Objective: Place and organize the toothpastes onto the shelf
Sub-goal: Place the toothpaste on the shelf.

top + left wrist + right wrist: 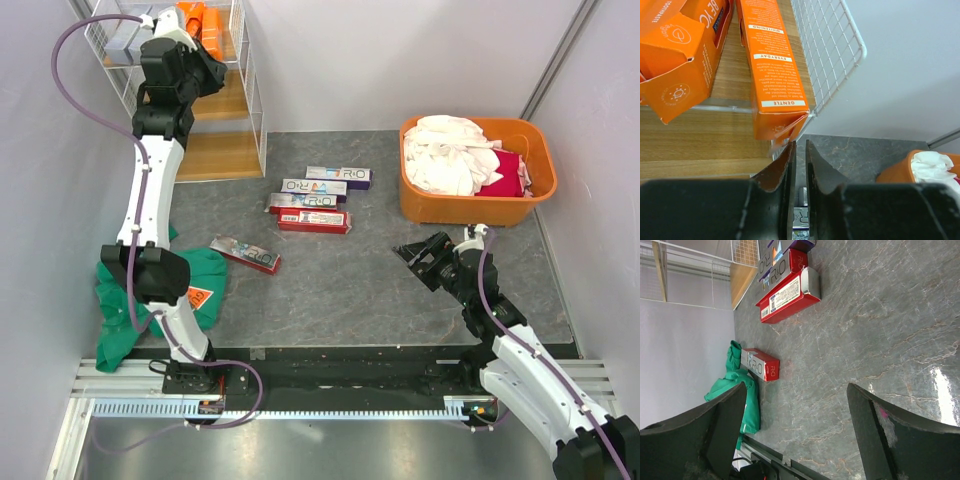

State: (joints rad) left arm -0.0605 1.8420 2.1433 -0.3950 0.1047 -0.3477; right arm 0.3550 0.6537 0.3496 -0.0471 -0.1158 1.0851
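While the left gripper (799,167), nearly closed and empty, faces an orange toothpaste (772,65) on the shelf (690,142), the right gripper (797,395) gapes empty.

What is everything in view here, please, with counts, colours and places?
loose toothpastes: five, red-silver and white-purple; on the table, four clustered, one apart to their left.
shelved toothpastes: several, orange and grey; top tier.
shelf: one, white wire with wooden boards; far left corner.
green cloth: one; near left edge.
tub: one, orange; far right, holding white and red laundry.
left gripper: black, shut to a slit, empty; at the shelf.
right gripper: black, open, empty; over the table's right side.
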